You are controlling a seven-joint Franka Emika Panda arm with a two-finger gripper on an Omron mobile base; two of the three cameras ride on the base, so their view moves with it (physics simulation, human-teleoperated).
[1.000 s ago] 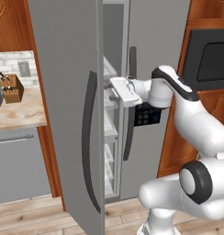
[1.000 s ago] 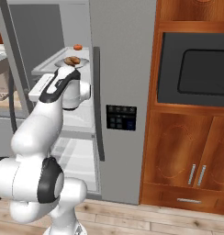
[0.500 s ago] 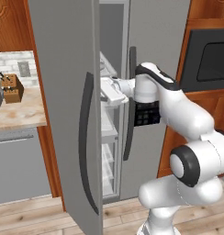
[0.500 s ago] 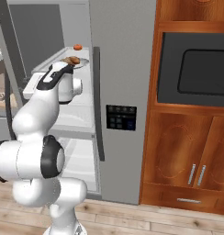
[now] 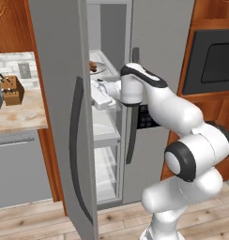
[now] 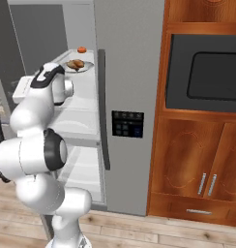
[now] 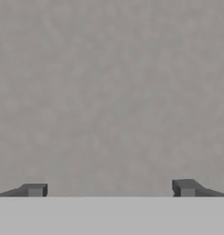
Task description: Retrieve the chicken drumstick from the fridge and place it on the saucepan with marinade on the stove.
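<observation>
From the left base view, our arm pushes the fridge door further open from its inner side, hand beside a shelf. From the right base view, the chicken drumstick (image 6: pixel 75 63) lies on a plate (image 6: pixel 86 66) on the upper shelf, above and right of our wrist. In the hand view, the tool (image 7: pixel 109 189) stands spread wide, empty, facing the grey door's inner side; rising carelessly, we could knock the plate.
</observation>
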